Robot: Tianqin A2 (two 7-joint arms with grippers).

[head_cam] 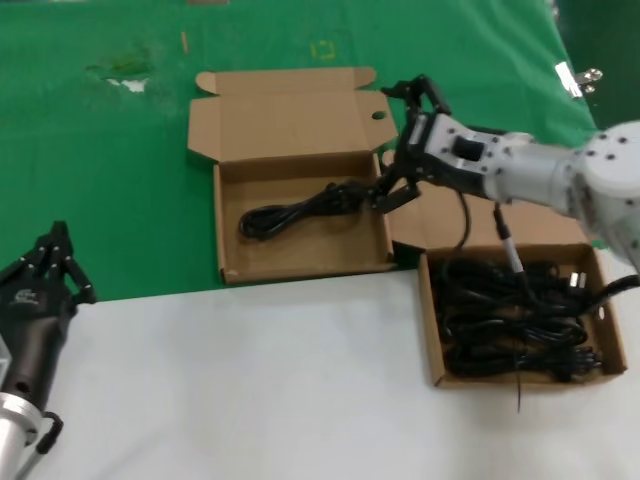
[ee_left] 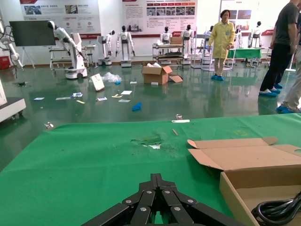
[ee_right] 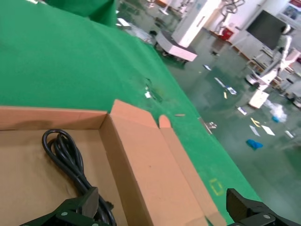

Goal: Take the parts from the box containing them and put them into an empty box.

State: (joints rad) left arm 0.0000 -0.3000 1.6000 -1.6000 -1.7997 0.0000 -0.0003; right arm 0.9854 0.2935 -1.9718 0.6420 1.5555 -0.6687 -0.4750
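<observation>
— One cord lies in the box at my 12 o'clock; the rest sit tangled in the box at 3 o'clock. I can't count that heap, several at least. Two boxes in all.

— Where are your grippers?

— The right gripper hangs over the 12 o'clock box's right wall, right at the cord's plug end. Its fingers stand apart, gripping nothing. The left gripper is parked at 9 o'clock, fingers together.

— How do you expect the cords to handle?

— Soft and rubbery, I think, light enough, floppy. Loops probably sag and snag on neighbours. I'd take a bundle at its middle, across the gathered strands, not by a plug.

— Fragile?

— Hardly. The tangle is my main worry.
</observation>
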